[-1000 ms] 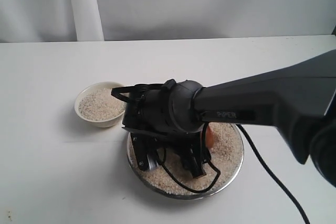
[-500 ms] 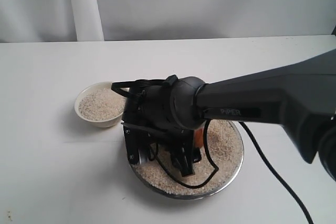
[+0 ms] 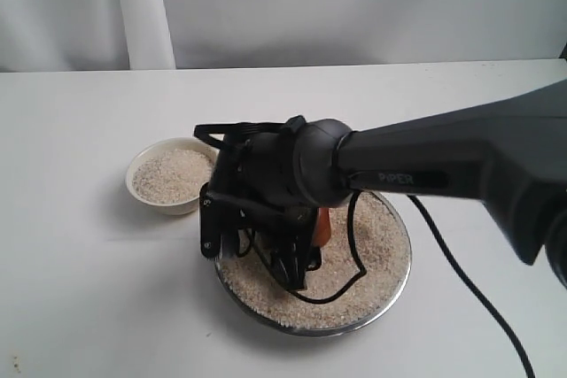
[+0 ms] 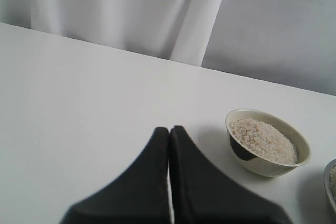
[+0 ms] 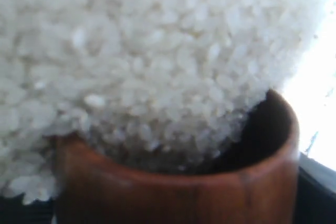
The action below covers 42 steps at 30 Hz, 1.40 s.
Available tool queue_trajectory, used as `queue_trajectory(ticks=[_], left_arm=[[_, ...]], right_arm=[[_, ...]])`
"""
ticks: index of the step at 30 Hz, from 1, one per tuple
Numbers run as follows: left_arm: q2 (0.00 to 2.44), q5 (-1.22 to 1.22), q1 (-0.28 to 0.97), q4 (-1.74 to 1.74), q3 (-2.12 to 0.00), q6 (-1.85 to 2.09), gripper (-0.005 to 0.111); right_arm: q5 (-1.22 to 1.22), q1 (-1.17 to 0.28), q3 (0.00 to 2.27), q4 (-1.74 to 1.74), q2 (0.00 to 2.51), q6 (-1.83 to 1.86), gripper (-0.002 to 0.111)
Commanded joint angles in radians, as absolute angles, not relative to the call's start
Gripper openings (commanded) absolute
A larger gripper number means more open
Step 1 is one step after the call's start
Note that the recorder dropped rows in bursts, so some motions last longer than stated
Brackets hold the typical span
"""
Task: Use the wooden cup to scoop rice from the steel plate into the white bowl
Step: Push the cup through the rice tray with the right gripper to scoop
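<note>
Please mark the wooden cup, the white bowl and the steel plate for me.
wooden cup [image 5: 173, 198]: right wrist view, outer wooden wall.
white bowl [image 4: 266, 167]: left wrist view, outer side wall.
steel plate [image 3: 312, 328]: exterior view, near rim.

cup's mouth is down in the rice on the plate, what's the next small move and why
Probably tip the wooden cup mouth-up and lift it just clear of the steel plate. Its mouth is pressed into the rice, with grains crowding the rim, and the white bowl sits close beside the plate to take the load.
</note>
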State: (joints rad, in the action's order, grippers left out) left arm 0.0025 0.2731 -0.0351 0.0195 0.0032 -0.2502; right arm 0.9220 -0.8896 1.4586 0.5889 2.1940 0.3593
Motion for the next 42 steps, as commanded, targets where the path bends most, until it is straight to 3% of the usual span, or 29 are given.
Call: queue_trajectory(ticks=[1,11,23,42], left_arm=[[0.0,0.267,-0.03,0.018,0.0,-0.254,0.0],[0.0,0.267,-0.03,0.018,0.0,-0.254,0.0],[0.0,0.267,-0.03,0.018,0.0,-0.254,0.0],[0.0,0.267,-0.03,0.018,0.0,-0.254,0.0]], right_arm=[[0.794,-0.841,1.439,0.422,2.238,0.331,0.0],[0.701,-0.831,1.375,0.391,2.193,0.355,0.0],[0.27,-0.755,1.036,0.36,2.041,0.28,0.0],[-0.127,-0.636,0.87,0.335,1.903,0.169,0.0]])
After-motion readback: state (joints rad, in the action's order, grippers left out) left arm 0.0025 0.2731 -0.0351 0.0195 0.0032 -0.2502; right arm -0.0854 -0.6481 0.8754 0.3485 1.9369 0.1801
